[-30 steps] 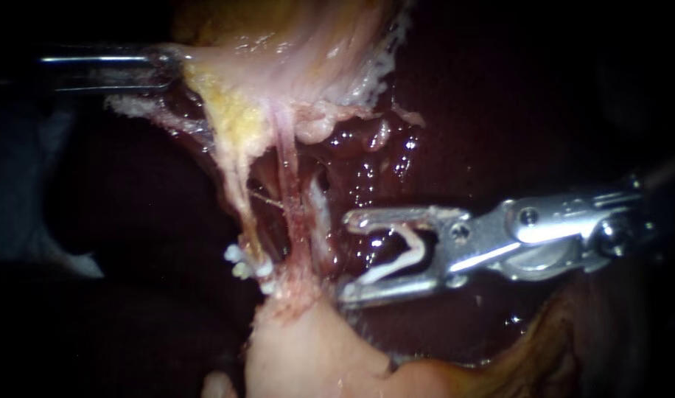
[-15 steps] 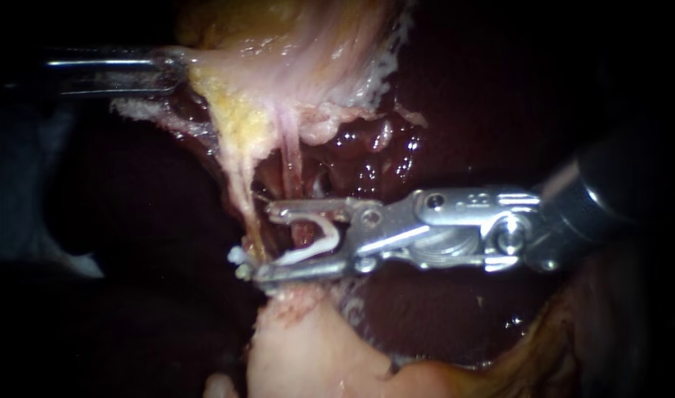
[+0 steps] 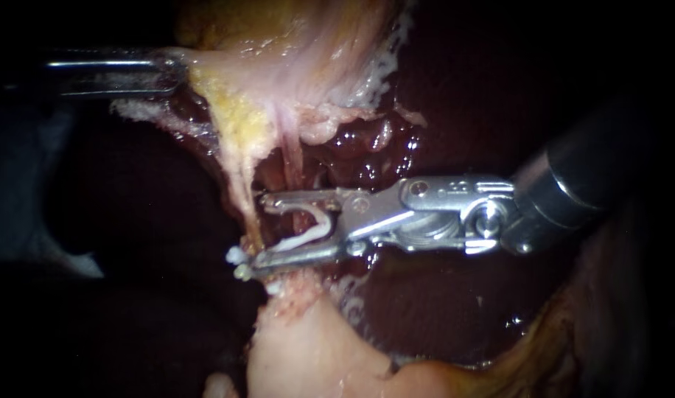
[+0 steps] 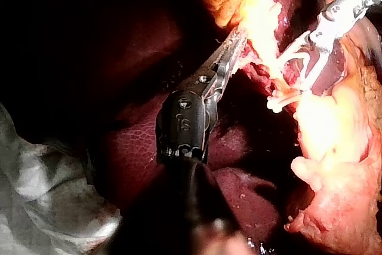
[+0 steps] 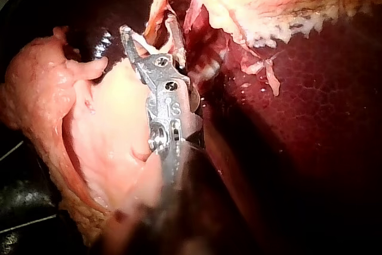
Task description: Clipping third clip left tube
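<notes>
**Right instrument (image 3: 261,231).** The shaft enters from the right of the tube (image 3: 292,156). The jaws stand moderately wide and their tips just reach the tube's lower part. A white clip (image 3: 297,240) sits in them with one leg along each jaw and its bend toward the hinge. Both jaws bear on the clip and hold it unclosed. A short reddish section of the strand right of the tube shows in the gap between the jaws. Whether the clip legs touch the tube cannot be determined.

**Left instrument (image 4: 237,41).** The shaft enters from the left of the tube and lies level with the tube's upper end. The jaws are narrow and pinch the edge of the pale tissue (image 3: 278,66) from which the tube descends. In the left wrist view the jaw tips are sunk in this tissue, and the right instrument and its clip lie ahead of them.

**Tube.** It is a thin yellowish strand that runs from the pale tissue down to a pale mass (image 3: 301,346) at its lower end. A pink strand lies just beside it on the right.

**Other items.**
- White clip ends (image 3: 238,259) lie at the tube's lower end, just beside the tip of the right instrument's lower jaw.
- The dark red liver (image 3: 441,96) lies behind and to the right of the tube.
</notes>
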`<move>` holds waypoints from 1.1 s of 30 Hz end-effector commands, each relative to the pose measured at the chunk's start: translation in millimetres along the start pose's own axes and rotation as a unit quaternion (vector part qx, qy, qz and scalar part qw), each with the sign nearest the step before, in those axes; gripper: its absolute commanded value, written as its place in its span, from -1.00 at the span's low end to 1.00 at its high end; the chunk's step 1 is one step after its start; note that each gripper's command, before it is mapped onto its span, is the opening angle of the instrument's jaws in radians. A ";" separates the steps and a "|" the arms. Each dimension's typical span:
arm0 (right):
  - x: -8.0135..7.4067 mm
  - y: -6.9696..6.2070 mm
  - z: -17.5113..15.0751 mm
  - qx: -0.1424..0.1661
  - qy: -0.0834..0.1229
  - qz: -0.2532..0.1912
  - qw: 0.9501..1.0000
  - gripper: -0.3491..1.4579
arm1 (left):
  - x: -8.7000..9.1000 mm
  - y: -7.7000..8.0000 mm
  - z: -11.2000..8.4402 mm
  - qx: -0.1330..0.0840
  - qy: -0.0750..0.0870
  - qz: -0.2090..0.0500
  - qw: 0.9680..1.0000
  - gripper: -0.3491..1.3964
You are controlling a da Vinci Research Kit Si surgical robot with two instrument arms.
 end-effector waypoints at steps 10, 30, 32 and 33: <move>0.7 0.1 3.0 0.049 0.016 -0.021 0.998 -0.12 | 0.0 0.0 0.0 0.000 0.000 0.000 1.000 -1.00; 3.2 0.7 6.4 0.047 0.082 0.007 0.996 -0.11 | 0.0 0.1 0.3 0.001 0.000 0.000 1.000 -1.00; 3.9 0.9 6.1 0.044 0.090 0.010 0.995 -0.11 | 0.0 0.1 0.3 0.001 0.000 0.000 1.000 -1.00; 4.2 0.9 6.0 0.042 0.094 0.011 0.995 -0.11 | 0.0 0.1 0.3 0.001 0.000 0.000 1.000 -1.00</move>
